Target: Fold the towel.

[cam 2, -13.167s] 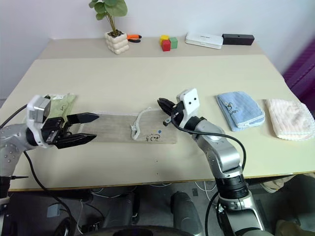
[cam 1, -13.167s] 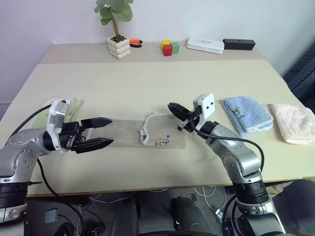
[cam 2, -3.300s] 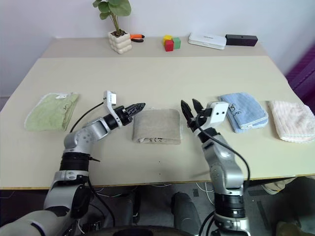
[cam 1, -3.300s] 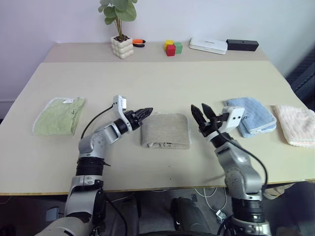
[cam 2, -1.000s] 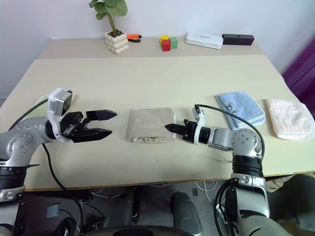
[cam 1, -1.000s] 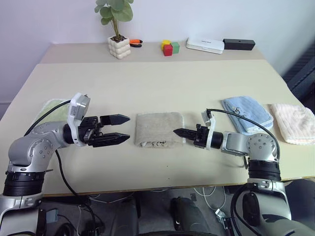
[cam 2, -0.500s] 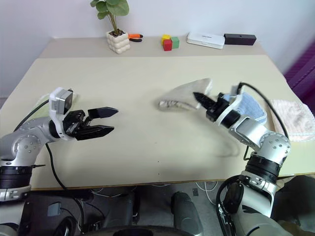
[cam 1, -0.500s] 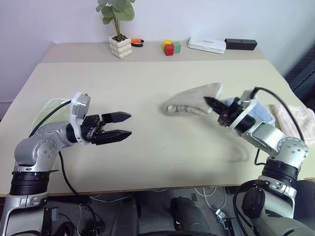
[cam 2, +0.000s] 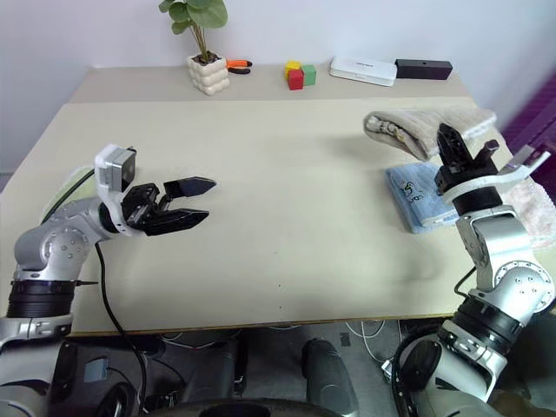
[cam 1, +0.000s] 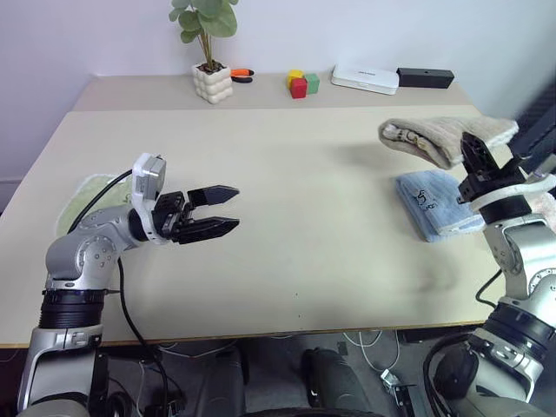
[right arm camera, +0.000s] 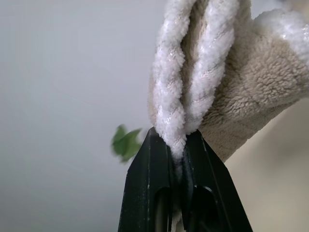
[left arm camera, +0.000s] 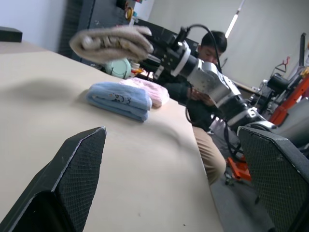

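Note:
The beige towel [cam 1: 434, 136], folded into a thick bundle, hangs in the air at the table's right side, above a light blue folded towel [cam 1: 432, 204]. My right gripper [cam 1: 473, 149] points about level toward the table's far side and is shut on the towel's whitish edge [right arm camera: 176, 121], which sits pinched between the black fingers [right arm camera: 145, 179]. The left wrist view shows the towel [left arm camera: 111, 42] lifted clear of the table. Over the table's left part, my left gripper [cam 1: 233, 208] is open and empty, pointing right and level.
A light green folded towel [cam 1: 80, 193] lies by my left arm. A pink towel [left arm camera: 147, 89] lies beyond the blue one [left arm camera: 118, 99]. At the far edge stand a potted plant [cam 1: 212, 82], coloured blocks [cam 1: 301, 83], a white box [cam 1: 365, 80] and a black box [cam 1: 426, 77]. A person [left arm camera: 212, 46] sits beside the table.
My right gripper has carried the folded towel up off the table's middle and swung it right, over the blue towel, turning to point about level toward the far side. The left gripper has barely shifted.

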Tool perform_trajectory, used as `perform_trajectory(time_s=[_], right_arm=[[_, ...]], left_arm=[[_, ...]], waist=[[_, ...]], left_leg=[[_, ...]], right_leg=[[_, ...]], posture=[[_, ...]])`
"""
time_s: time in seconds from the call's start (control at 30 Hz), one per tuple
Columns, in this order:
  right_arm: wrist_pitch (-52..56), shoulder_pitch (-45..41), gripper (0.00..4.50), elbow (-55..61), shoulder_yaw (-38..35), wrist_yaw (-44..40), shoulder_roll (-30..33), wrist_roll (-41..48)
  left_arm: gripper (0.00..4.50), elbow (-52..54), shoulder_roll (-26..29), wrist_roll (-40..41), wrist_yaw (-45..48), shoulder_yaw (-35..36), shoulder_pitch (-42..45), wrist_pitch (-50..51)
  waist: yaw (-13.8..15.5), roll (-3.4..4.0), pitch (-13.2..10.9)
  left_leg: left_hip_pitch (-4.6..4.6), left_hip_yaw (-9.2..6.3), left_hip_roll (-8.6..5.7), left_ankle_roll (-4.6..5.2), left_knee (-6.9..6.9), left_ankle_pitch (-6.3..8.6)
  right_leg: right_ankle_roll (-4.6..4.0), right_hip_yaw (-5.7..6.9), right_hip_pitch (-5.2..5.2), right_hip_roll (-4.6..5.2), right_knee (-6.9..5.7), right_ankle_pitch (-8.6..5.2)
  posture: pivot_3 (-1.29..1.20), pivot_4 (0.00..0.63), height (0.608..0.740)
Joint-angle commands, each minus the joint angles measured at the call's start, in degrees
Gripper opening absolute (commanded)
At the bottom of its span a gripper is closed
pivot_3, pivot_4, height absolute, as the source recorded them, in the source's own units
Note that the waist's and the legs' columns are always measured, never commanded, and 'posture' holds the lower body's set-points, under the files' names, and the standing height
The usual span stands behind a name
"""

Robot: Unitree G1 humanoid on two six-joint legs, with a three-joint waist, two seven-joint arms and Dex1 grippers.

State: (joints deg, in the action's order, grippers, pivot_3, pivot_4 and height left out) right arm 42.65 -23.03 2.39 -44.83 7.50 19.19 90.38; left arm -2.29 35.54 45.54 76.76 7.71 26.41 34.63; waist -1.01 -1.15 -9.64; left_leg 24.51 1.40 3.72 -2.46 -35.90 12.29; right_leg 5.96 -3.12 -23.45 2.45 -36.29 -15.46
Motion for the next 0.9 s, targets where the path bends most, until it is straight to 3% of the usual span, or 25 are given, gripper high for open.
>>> perform_trajectory(time_s=[0.03,0.27,0.53,0.67,0.9], right_arm=[[-4.9,1.7,0.03,3.6,-0.7,-0.1,-0.3,-1.5],[-10.1,7.1,0.03,5.0,2.3,-1.0,-4.0,-4.7],[-12.8,14.1,0.03,-3.2,7.2,-10.6,-5.9,-13.8],[-14.7,13.7,0.03,-3.5,7.0,-11.0,-5.8,-16.1],[-14.4,8.1,0.03,2.6,6.2,-7.7,-4.6,-10.6]], left_arm=[[4.50,1.4,0.3,-0.3,1.0,0.6,0.7,-1.8],[4.50,0.9,1.9,-2.4,3.6,0.3,-0.3,-5.1],[4.50,1.1,1.5,-2.4,3.0,0.4,0.0,-4.9],[4.50,1.2,1.9,-2.1,2.8,0.9,-0.1,-4.5],[4.50,1.4,1.9,-1.9,2.5,1.1,-0.5,-4.4]], waist=[[0.0,0.00,0.0],[-0.1,0.06,0.0],[0.0,0.06,0.0],[0.0,0.09,0.0],[-0.1,0.14,0.0]], left_leg=[[0.00,0.00,0.00,0.00,0.00,0.00],[-0.02,0.00,0.01,0.00,0.04,0.00],[-0.02,0.02,0.00,0.00,-0.03,0.00],[-0.03,0.02,-0.01,0.00,-0.03,0.00],[-0.03,0.02,0.00,0.00,-0.02,0.00]], right_leg=[[0.00,0.00,0.00,0.00,0.00,0.00],[-0.01,-0.01,-0.01,-0.01,-0.01,-0.01],[-0.08,-0.02,0.03,0.04,0.00,-0.04],[-0.07,-0.02,0.03,0.03,-0.01,-0.04],[-0.06,-0.03,0.01,0.02,-0.02,-0.03]], posture=[[0.00,0.150,0.740],[0.00,0.150,0.740],[0.00,0.150,0.740],[0.00,0.150,0.740],[0.00,0.150,0.740]])
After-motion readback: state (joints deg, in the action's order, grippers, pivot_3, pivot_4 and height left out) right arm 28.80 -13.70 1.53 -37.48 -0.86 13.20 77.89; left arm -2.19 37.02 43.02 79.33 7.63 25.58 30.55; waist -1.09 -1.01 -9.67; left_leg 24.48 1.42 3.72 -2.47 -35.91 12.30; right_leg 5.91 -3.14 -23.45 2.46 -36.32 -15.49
